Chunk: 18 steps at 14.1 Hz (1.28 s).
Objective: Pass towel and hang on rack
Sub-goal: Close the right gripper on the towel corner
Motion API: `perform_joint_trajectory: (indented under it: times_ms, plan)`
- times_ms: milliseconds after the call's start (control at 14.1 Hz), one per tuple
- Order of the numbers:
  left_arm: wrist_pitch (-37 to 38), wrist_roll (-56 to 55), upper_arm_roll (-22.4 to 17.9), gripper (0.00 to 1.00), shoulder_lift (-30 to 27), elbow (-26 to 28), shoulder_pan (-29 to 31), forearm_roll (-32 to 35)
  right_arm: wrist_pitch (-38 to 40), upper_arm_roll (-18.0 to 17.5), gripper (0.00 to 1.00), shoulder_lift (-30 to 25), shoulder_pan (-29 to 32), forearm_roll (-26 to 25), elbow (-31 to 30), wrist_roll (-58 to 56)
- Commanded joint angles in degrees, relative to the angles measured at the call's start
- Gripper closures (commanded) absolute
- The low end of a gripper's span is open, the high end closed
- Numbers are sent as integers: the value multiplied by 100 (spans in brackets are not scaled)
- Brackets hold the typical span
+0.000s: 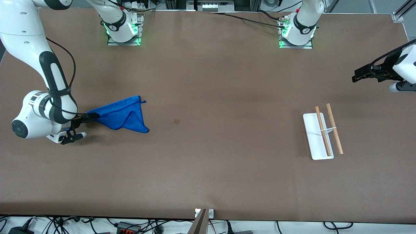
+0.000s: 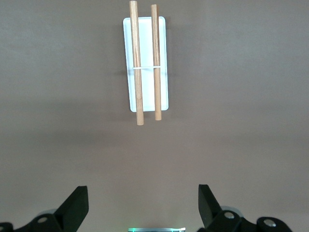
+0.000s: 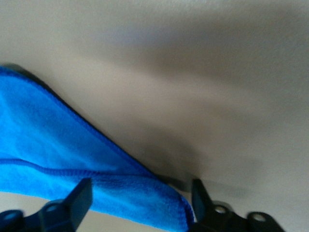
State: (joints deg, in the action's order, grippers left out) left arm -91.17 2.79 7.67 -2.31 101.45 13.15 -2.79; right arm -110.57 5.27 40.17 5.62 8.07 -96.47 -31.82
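The right gripper (image 1: 87, 117) is low at the right arm's end of the table (image 1: 208, 162), and it is starting to close on one corner of the towel (image 1: 122, 114). The towel is bright blue and folded; it spreads out from the gripper like a fan toward the middle of the table, and a tiny loop shows at its upper corner. In the right wrist view the towel (image 3: 72, 159) fills the space between the two dark fingers (image 3: 72, 203), and its stitched edge is clear to see. The rack (image 1: 321, 133) stands at the left arm's end of the table, well apart from the towel. It has a flat white base, and two light wooden rods lie parallel above it on a thin white bracket. The left gripper (image 1: 357, 77) hangs in the air over the table edge at the left arm's end, and this arm waits. In the left wrist view its fingers (image 2: 75, 208) are spread wide with nothing between them, and the rack (image 2: 146, 63) shows on the table below.
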Motion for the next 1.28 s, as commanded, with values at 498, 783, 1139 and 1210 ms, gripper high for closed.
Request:
perform_joint_trajectory:
  times_ms: [498, 783, 1139, 1210]
  plan:
    - [117, 249, 33, 0, 126, -108, 82, -72, 300, -26, 83, -9, 62, 89, 128, -175]
    - [134, 231, 24, 0, 187, -99, 91, -72, 317, -26, 100, -26, 62, 71, 137, -175]
    - [126, 214, 24, 0, 196, -99, 91, -64, 1315, -52, 100, -245, -25, 28, 811, -615]
    - [126, 214, 24, 0, 196, -99, 91, -55, 1711, -43, 100, -325, -95, -7, 1162, -597]
